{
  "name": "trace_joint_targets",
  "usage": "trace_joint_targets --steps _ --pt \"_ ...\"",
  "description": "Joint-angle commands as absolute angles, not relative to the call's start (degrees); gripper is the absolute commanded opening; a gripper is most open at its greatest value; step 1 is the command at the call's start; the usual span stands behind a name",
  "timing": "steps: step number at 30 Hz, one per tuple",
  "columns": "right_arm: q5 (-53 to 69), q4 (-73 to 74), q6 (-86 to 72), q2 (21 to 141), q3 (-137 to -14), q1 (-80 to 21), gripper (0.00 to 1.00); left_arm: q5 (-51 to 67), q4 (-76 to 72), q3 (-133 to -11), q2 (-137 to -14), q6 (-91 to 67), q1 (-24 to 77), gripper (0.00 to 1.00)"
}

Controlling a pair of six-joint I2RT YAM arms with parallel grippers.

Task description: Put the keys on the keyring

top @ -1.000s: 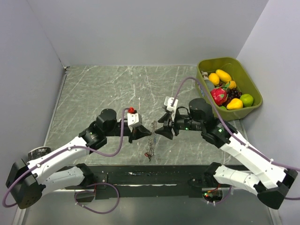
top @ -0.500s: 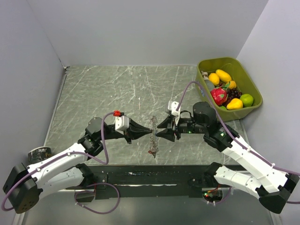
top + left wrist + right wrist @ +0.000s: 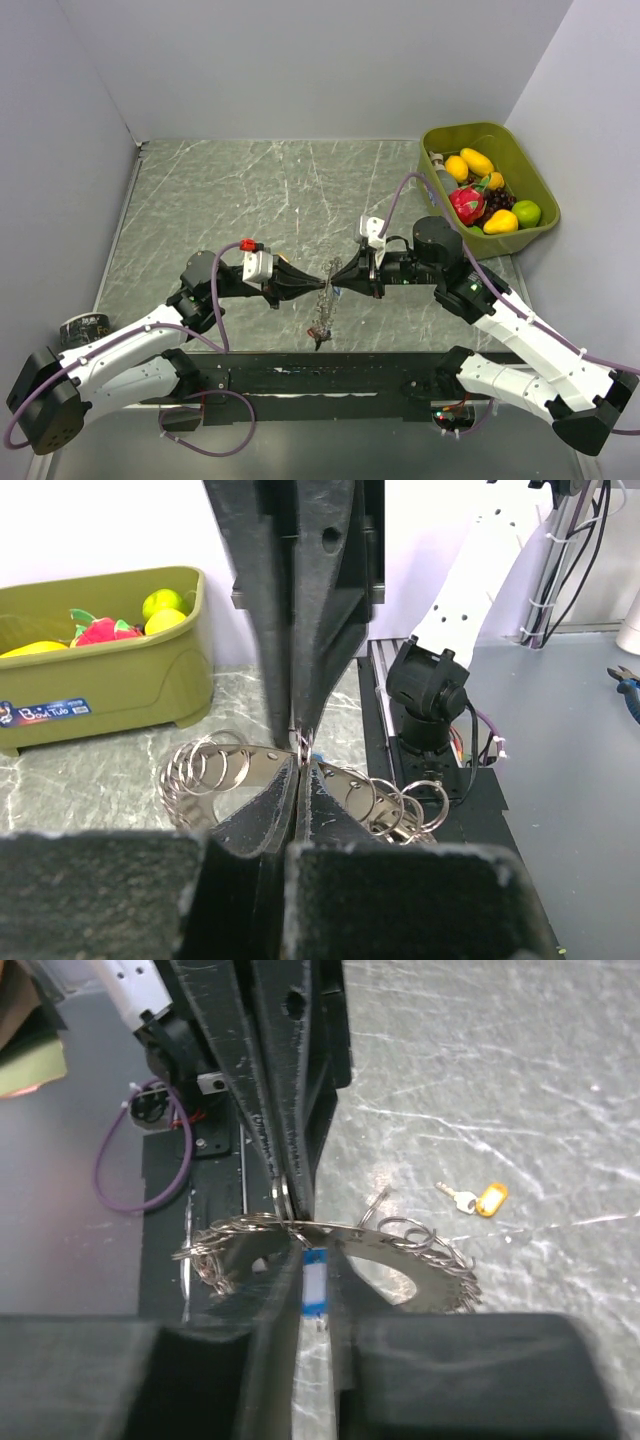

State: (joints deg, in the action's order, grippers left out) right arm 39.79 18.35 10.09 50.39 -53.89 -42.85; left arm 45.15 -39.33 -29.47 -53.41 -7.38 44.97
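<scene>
The keyring, a flat metal ring strung with many small split rings, hangs above the table between both grippers. My left gripper is shut on it, pinching one small split ring at the fingertips. From the right, my right gripper meets it tip to tip. In the right wrist view that gripper is closing at the keyring, with a blue-and-white key tag seen between its fingers. A yellow-tagged key lies on the marble table beyond.
A green bin of toy fruit stands at the back right, also in the left wrist view. The black base rail runs along the near edge under the arms.
The right gripper has gone from open to nearly shut at the keyring. Both gripper tips have come together at the keyring, which now hangs between them.
</scene>
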Motion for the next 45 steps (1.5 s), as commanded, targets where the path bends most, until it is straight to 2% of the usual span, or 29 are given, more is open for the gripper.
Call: trace_joint_targets --steps 1,2,20,23,24,26,31,32,35,37,42,45 --pt "42.01 15.12 9.93 50.54 -53.53 -42.63 0.02 45.97 -44.03 -31.55 -52.74 -8.0 45.18 0.01" --pt "42.1 15.38 10.11 50.45 -53.44 -42.54 0.0 45.79 -44.03 -31.47 -52.56 -8.0 45.18 0.01" --pt "38.15 17.4 10.55 50.98 -52.82 -42.63 0.01 43.68 -42.19 -31.2 -49.04 -6.94 45.18 0.01" --pt "37.0 16.7 10.11 49.4 -52.47 -42.54 0.22 43.33 -40.7 -31.29 -48.87 -6.25 45.18 0.01" --pt "36.39 16.35 10.02 49.05 -52.38 -42.63 0.33 42.9 -40.26 -31.29 -48.78 -6.15 45.18 0.01" --pt "35.16 15.65 9.58 47.91 -51.77 -42.63 0.47 42.45 -38.6 -31.38 -48.52 -5.28 45.18 0.01" --pt "34.54 13.37 9.14 45.18 -50.8 -42.54 0.71 41.84 -35.69 -31.38 -47.99 -4.13 45.18 0.01" --pt "34.89 13.01 9.05 44.91 -50.54 -42.63 0.79 41.92 -35.51 -31.38 -47.9 -4.13 45.18 0.01" --pt "35.24 12.31 8.88 44.47 -50.71 -42.54 0.84 42.19 -35.16 -31.03 -47.64 -4.13 45.18 0.01" --pt "34.81 12.3 8.79 44.74 -50.89 -42.63 0.84 42.45 -35.07 -30.76 -47.29 -4.04 45.18 0.01" --pt "29.37 10.99 5.11 45.26 -51.68 -42.1 0.75 43.86 -31.57 -31.55 -47.02 -2.03 45.18 0.01" --pt "26.46 10.72 0.89 46.05 -52.38 -41.4 0.75 44.3 -25.07 -33.22 -47.46 1.73 45.18 0.01"
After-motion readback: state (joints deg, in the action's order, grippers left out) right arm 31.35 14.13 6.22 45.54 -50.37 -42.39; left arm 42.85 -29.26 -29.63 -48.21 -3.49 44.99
